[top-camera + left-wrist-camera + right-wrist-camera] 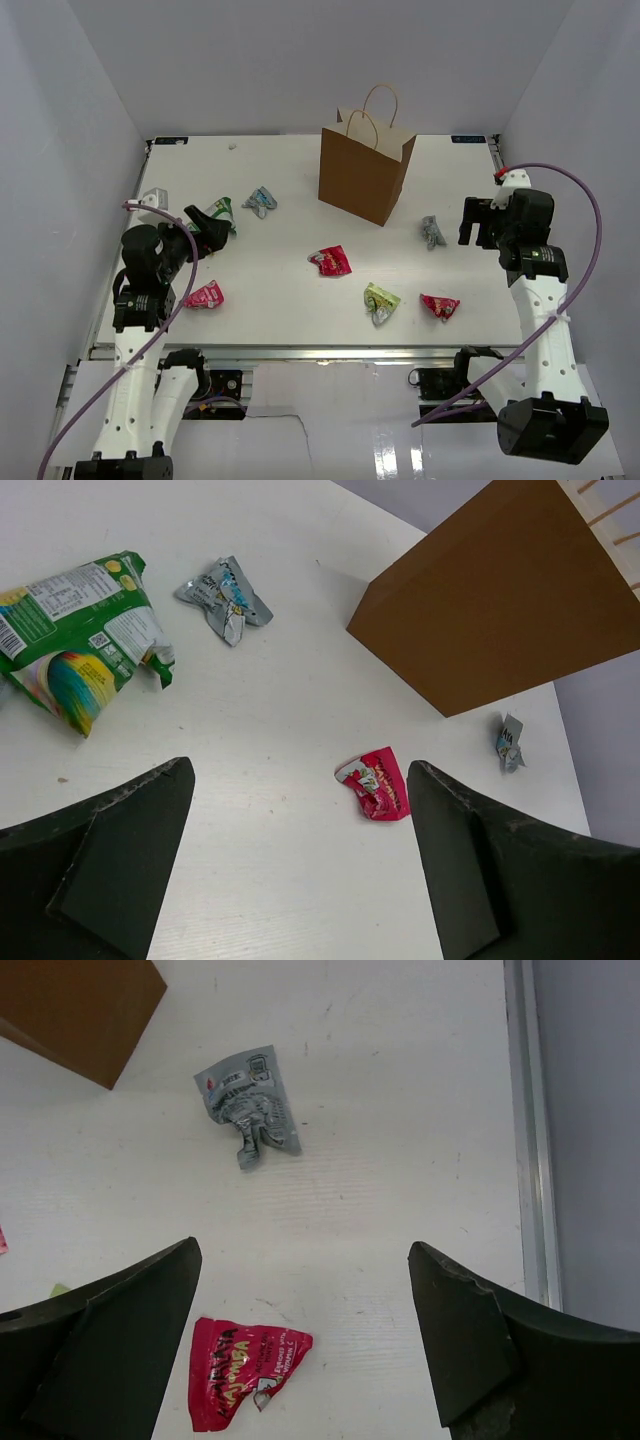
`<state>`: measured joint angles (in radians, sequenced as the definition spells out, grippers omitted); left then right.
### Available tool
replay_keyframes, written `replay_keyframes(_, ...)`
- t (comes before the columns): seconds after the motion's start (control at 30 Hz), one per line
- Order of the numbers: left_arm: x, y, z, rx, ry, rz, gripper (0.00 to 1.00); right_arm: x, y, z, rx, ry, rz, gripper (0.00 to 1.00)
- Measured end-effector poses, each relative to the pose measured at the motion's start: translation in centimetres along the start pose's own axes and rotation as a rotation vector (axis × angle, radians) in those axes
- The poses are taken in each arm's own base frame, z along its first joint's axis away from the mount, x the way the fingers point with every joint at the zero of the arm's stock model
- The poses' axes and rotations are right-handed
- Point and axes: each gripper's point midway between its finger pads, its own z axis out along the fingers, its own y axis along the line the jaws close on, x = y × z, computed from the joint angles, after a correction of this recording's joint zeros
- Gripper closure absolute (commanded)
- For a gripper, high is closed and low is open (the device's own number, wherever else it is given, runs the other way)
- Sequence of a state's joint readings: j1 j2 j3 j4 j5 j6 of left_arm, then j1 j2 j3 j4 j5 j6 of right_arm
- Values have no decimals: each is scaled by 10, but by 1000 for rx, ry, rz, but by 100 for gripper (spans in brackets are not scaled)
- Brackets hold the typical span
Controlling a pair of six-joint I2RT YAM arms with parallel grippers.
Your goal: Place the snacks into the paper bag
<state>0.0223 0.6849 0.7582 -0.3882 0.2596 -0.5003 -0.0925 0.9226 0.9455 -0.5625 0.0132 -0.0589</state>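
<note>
1. Both my hands are empty. The left gripper (300, 870) hangs over the left side of the table with its fingers spread wide, and the right gripper (305, 1345) is just as wide over the right side.
2. The upright brown kraft paper bag (365, 172) stands far of centre, mouth up and both looped handles raised. No camera looks into the mouth, so I cannot say whether anything is inside.
3. The small crinkly foil snack packets lie scattered around it:
   - a green packet (80, 630) just beside my left gripper, with a silver packet (225, 598) a little right of it
   - a pink packet (205, 295) near left
   - a red packet (330, 260) at centre
   - a yellow-green packet (381, 302) and a second red packet (245, 1370) near right
   - a grey packet (250, 1105) right of the bag
4. I judge the packets light, soft and slippery, so they should crumple rather than resist. I would pinch across a raised crease or a puffed middle, not a flat sealed edge.
5. The bag looks light and thin-walled. A nudge could tip or slide it, so I would release from above the mouth, clear of the handles.
6. The smooth white tabletop (280, 290) may let packets skate under a closing finger. A metal rail (525, 1110) runs along its right edge, and pale walls (300, 60) close in the left, far and right sides. The packets lie well apart, so there is room for open fingers.
</note>
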Motion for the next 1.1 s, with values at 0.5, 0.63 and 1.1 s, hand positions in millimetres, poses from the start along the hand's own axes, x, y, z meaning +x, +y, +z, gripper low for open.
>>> replay_keyframes(0.5, 14, 7, -24, -53, 26, -15, 2, 19, 77, -30, -604, 15, -521, 10)
replay_keyframes(0.63, 20, 11, -20, -70, 55, -39, 2, 54, 71, -16, -667, 170, -596, 6)
replay_keyframes(1.1, 34, 17, -19, -94, 93, -89, 2, 197, 79, -11, -728, 588, -847, 4)
